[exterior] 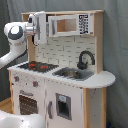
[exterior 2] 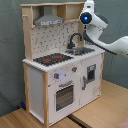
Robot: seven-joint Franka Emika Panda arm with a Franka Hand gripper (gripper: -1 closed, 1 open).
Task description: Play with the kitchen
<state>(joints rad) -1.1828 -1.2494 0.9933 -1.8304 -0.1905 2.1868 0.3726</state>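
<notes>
The kitchen (exterior: 62, 75) is seen filling most of both exterior views — centre-right in the first exterior view, centre-left in the second (exterior 2: 60, 65). It stands upright on a light wood tabletop (exterior 2: 100, 112). The red-ringed hob (exterior: 37, 65) is set at the worktop's left in the first exterior view, w/ the sink (exterior: 73, 74) and black faucet (exterior: 85, 59) beside it toward the right. The microwave (exterior: 70, 24) sits along the top; the hood (exterior 2: 48, 20) is seen upper left in the second exterior view. The oven door (exterior 2: 64, 95) is closed, knobs (exterior 2: 65, 74) above it. The gripper (exterior: 38, 27) is raised at the upper left of the first exterior view, against the kitchen's top corner — whether the claw is open or closed cannot be told. The white arm (exterior 2: 107, 42) is seen entering from the right edge in the second exterior view.
</notes>
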